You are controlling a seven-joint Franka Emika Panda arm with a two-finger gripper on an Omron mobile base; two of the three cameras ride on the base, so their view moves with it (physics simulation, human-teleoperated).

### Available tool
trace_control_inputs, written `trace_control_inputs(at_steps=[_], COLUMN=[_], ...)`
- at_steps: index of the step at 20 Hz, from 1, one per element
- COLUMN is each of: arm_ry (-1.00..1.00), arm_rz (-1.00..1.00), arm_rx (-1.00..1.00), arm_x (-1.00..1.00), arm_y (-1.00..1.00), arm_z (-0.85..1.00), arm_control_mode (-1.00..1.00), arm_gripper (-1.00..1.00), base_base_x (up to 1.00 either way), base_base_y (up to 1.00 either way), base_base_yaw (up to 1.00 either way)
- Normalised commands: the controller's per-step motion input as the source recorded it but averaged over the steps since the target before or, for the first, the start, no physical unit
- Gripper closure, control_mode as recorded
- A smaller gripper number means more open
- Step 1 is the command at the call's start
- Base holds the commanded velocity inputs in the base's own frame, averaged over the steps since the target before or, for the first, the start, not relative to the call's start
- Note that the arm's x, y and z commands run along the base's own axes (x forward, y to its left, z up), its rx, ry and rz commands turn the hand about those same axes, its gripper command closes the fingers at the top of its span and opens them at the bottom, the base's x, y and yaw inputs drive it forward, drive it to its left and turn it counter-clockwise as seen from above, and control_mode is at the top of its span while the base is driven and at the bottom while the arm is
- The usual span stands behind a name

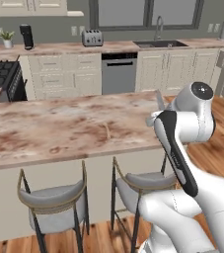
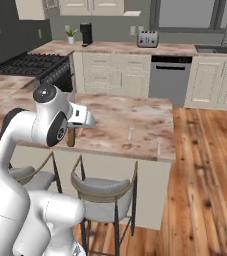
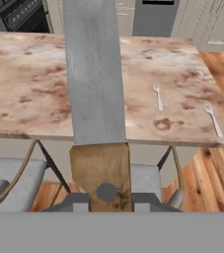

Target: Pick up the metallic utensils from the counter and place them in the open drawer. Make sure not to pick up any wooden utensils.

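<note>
2 fingers of gripper (image 3: 107, 197) are clamped on the knife (image 3: 94, 74). They pinch the dark brown handle near its blade end, one finger each side. Grey blade runs straight away from the hand, up the middle of hand view and across the counter (image 3: 29, 84). So one metal piece is in the grip, off the slab.

Gripper pos rel. to counter: hangs on the stool side of the long near edge, not over the slab. Blade tip points toward the far edge. In right base view the brown handle shows just under the hand, against the counter's front edge. In left base view a sliver of grey blade pokes up above the wrist.

Left on counter: a tan wooden utensil and 2 slim pale forks, both lying flat, close to the near edge, tines toward the far edge.
- fork 1 (image 3: 158, 96): right of the blade in hand view, near a rust blotch in the marbling.
- fork 2 (image 3: 213, 119): further right, by the counter's end nearest the wood floor, slightly angled.

Forks are apart from each other and well apart from the gripper. Can't tell metal vs wood at this res; both read whitish.

2 stools (image 1: 52, 197) are tucked under the counter's near edge, below the hand.
</note>
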Motion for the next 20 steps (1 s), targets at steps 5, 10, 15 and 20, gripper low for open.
trace_control_inputs(at_steps=[5,10,15,20], arm_ry=[0.0,0.0,0.0,0.0], arm_rz=[0.0,0.0,0.0,0.0], arm_rx=[0.0,0.0,0.0,0.0], arm_x=[0.0,0.0,0.0,0.0], arm_y=[0.0,0.0,0.0,0.0], arm_z=[0.0,0.0,0.0,0.0], arm_control_mode=[1.0,1.0,1.0,1.0], arm_gripper=[1.0,1.0,1.0,1.0], base_base_x=[-0.51,-0.2,0.0,-0.01], base_base_y=[-0.24,-0.71,-1.0,-1.0], base_base_yaw=[-0.03,-0.01,0.0,0.0])
